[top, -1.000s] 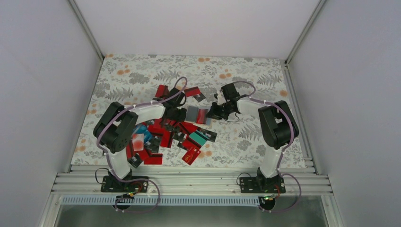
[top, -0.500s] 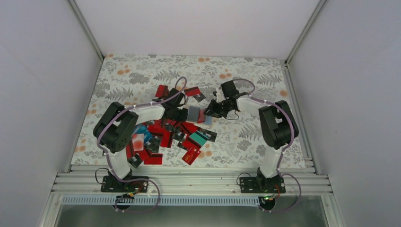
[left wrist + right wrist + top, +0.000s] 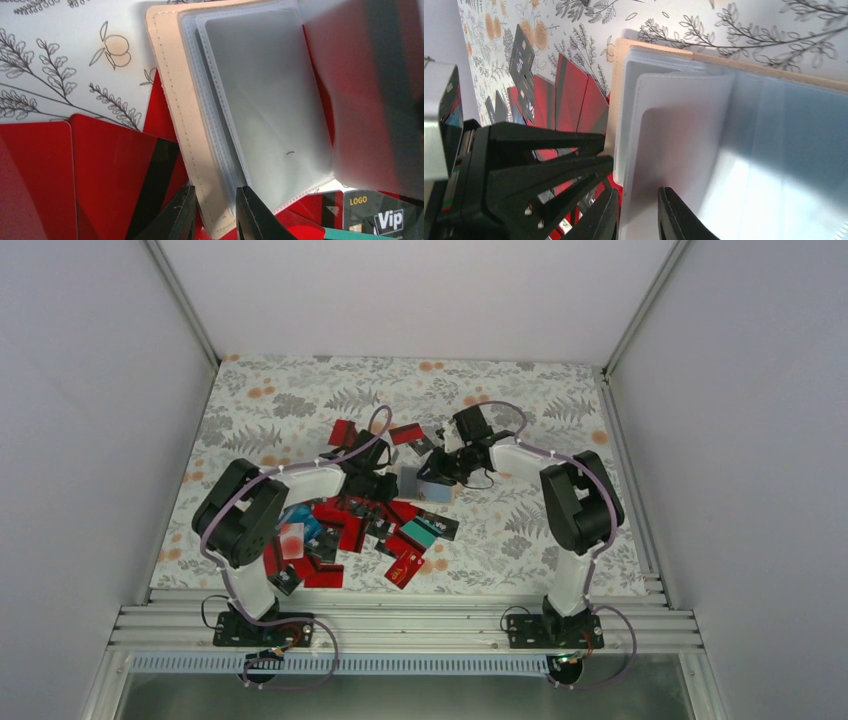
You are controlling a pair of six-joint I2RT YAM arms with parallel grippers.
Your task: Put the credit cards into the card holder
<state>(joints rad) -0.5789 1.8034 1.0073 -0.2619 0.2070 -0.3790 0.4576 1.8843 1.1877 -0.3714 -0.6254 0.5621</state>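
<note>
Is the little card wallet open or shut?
Open. The card holder is spread out, its tan cover held at the edge and its clear sleeves fanned apart in both wrist views.

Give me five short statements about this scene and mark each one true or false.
1. The card holder lies open, its clear sleeves showing. True.
2. The left gripper has the holder's tan edge between its fingers. True.
3. The credit cards are all blue. False: most are red, some black, one teal.
4. The right gripper is parked far from the holder. False: its fingers are at the clear sleeves.
5. The holder sits in the far left corner of the table. False: it lies mid-table, between both grippers.
</note>
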